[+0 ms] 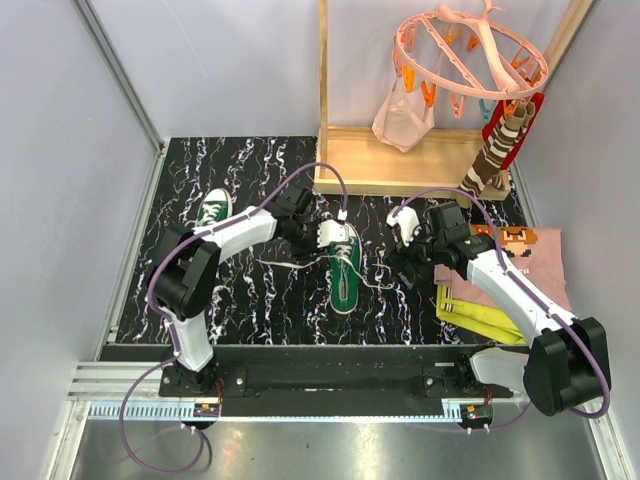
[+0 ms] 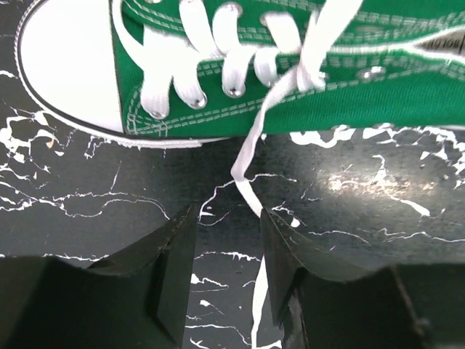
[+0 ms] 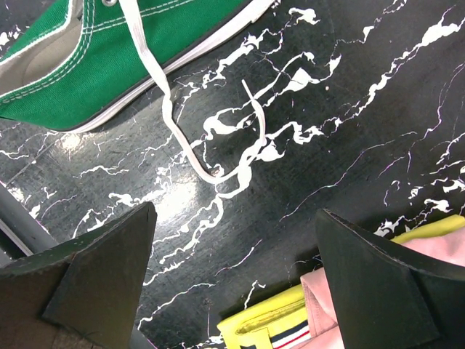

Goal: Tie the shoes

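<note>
One green shoe (image 1: 346, 280) lies in the middle of the table, and the other shoe (image 1: 214, 208) lies at the far left. In the left wrist view the middle shoe (image 2: 378, 94) fills the top, white toe cap to the left. Its white lace (image 2: 251, 156) runs down off the eyelets and passes between my left gripper's (image 2: 227, 218) fingers, close to the right one, with a gap showing. My left gripper (image 1: 318, 243) hovers at this shoe's left side. My right gripper (image 3: 236, 218) (image 1: 410, 262) stands wide open over the table, right of the shoe (image 3: 109, 65), near a loose lace (image 3: 218, 171).
Folded yellow cloth (image 3: 290, 320) and a pink shirt (image 1: 530, 255) lie at the right, by my right gripper. A wooden frame (image 1: 400, 160) stands at the back with a pink peg hanger (image 1: 470, 50) and a striped sock (image 1: 500, 145). Grey walls close both sides.
</note>
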You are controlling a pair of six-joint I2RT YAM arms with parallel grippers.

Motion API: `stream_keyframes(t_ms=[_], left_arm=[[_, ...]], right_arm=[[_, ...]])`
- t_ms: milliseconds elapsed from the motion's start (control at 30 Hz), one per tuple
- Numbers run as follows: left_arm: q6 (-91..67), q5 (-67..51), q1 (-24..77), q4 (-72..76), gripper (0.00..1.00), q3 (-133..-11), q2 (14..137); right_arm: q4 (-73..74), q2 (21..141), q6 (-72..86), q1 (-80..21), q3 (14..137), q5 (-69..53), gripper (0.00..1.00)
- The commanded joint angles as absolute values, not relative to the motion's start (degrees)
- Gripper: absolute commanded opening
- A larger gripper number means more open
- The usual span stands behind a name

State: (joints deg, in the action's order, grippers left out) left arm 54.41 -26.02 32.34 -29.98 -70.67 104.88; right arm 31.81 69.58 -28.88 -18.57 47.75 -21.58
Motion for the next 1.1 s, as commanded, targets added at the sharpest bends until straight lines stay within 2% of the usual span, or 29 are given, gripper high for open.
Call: stream_keyframes(t_ms=[0,600,900,967,1067], left_arm=[[50.1,-24.8,33.7,-32.4,0.44,-75.4,106.3],[45.1,-20.4,35.2,-35.0,0.33,-77.9,110.8],[45.3,-20.7,35.4,-34.9,0.35,-80.1,112.2],[44.8,-20.8,35.5,-34.9,0.32,-80.5,112.5],[44.6,-20.8,35.5,-34.9,0.19,-80.9,112.8]], right_arm=[[30.8,68.5,-29.7,-18.2,47.7,-20.9,0.99],[30.6,69.0,-29.7,-17.9,47.7,-20.8,0.99],[30.7,69.1,-29.8,-17.9,47.2,-20.9,0.99],[30.6,69.1,-29.9,-17.9,47.1,-20.9,0.99],[30.6,69.2,-30.1,-17.9,47.1,-20.9,0.99]])
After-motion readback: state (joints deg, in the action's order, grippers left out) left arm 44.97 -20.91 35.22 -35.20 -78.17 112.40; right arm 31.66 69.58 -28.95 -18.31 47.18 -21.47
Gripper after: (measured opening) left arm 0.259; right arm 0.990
